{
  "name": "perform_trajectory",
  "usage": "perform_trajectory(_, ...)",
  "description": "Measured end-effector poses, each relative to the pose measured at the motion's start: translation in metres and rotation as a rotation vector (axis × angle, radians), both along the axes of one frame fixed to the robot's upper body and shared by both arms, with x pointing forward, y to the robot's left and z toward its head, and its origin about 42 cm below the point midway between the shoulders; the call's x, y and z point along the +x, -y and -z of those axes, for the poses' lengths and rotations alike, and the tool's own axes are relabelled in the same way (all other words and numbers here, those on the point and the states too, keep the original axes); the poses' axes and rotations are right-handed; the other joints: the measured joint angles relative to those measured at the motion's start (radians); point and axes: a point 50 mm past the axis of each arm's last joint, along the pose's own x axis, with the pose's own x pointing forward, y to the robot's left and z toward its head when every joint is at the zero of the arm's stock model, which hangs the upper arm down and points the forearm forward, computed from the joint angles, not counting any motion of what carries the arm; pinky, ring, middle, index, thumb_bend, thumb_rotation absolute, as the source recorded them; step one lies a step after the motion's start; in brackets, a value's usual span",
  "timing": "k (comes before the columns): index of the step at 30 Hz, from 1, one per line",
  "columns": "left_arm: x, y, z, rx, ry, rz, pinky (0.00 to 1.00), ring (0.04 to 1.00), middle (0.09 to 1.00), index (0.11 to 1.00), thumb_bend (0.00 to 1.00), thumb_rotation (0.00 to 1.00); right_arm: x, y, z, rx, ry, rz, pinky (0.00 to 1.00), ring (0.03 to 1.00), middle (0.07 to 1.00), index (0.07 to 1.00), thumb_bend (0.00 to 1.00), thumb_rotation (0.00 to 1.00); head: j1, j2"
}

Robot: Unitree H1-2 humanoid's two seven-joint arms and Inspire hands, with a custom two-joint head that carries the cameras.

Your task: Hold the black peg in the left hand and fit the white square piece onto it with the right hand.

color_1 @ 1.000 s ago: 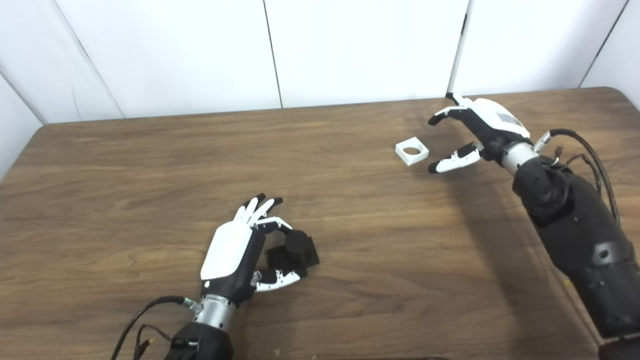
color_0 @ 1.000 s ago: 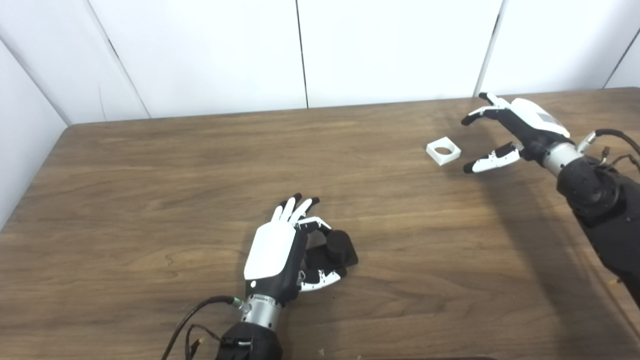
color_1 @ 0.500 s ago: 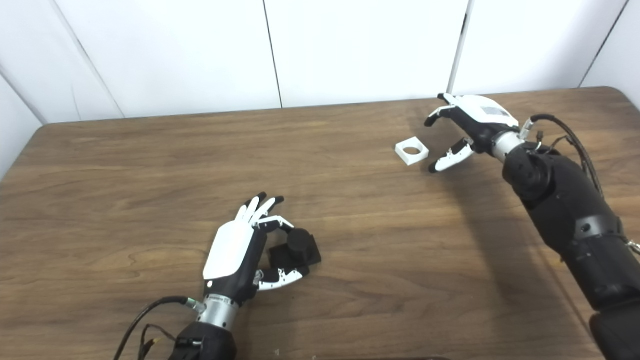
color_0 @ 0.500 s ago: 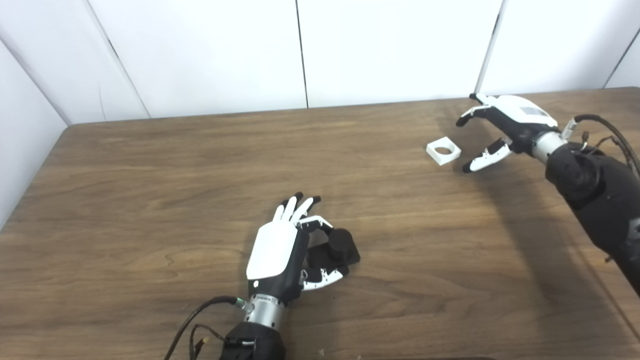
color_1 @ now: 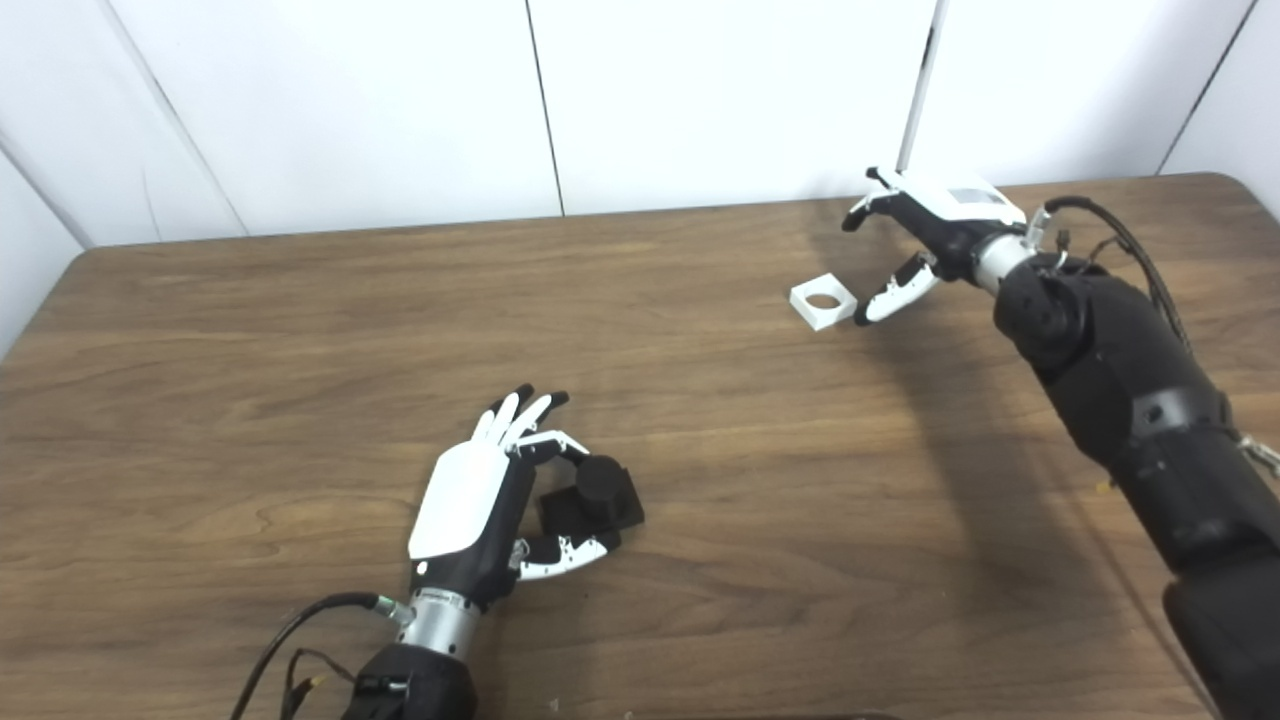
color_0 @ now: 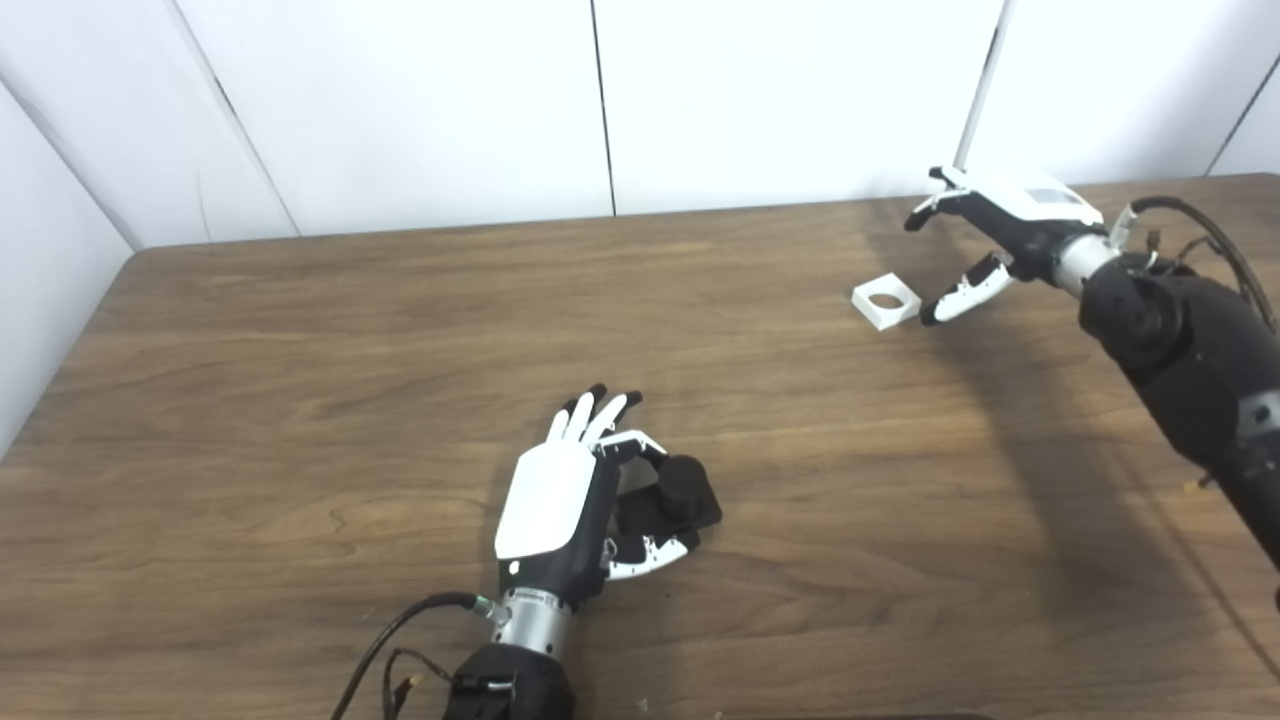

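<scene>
Wood-grain surface [color_0: 300, 400] spans the view, white wall panels [color_0: 400, 100] behind. Left hand [color_0: 560, 500] curls loosely around one black peg [color_0: 680, 490] resting near the front. One white square piece [color_0: 886, 301] lies far right, just beside the spread, empty right hand [color_0: 985, 240].

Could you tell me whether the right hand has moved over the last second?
Yes. The right hand has moved toward the wall and closer to the white square piece, which lies unmoved.

black peg [color_0: 683, 492] near edge, white square piece [color_0: 886, 302] far right
</scene>
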Motion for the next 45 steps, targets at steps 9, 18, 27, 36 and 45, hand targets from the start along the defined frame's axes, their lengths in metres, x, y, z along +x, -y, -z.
perform_trajectory(9, 0.0, 0.002, 0.0, -0.005, -0.003, -0.006, 1.0, 1.0, 0.927, 0.493, 0.52, 0.06, 0.008, -0.01, -0.001, -0.082, -0.025, -0.055, 1.0, 1.0, 1.0, 0.746, 0.84, 0.23, 0.003, 0.002)
perform_trajectory(18, 0.0, 0.003, 0.001, -0.008, 0.003, -0.006, 1.0, 1.0, 0.924, 0.492, 0.52, 0.05, 0.014, -0.021, 0.003, -0.173, -0.058, -0.121, 1.0, 1.0, 1.0, 0.738, 0.83, 0.23, 0.006, 0.003)
perform_trajectory(27, 0.0, 0.004, 0.0, -0.012, 0.003, -0.007, 1.0, 1.0, 0.922, 0.492, 0.52, 0.05, 0.016, -0.031, 0.0, -0.243, -0.085, -0.177, 1.0, 1.0, 0.992, 0.729, 0.83, 0.23, 0.006, 0.006)
perform_trajectory(36, 0.0, 0.007, 0.0, -0.02, -0.009, -0.02, 1.0, 1.0, 0.928, 0.493, 0.52, 0.06, 0.017, -0.036, -0.002, -0.295, -0.094, -0.211, 1.0, 1.0, 0.995, 0.734, 0.82, 0.23, 0.009, 0.008)
perform_trajectory(45, 0.0, 0.01, 0.0, -0.027, -0.018, -0.029, 1.0, 1.0, 0.932, 0.493, 0.52, 0.06, 0.018, -0.039, -0.003, -0.32, -0.095, -0.241, 1.0, 1.0, 0.98, 0.713, 0.82, 0.23, 0.011, 0.011)
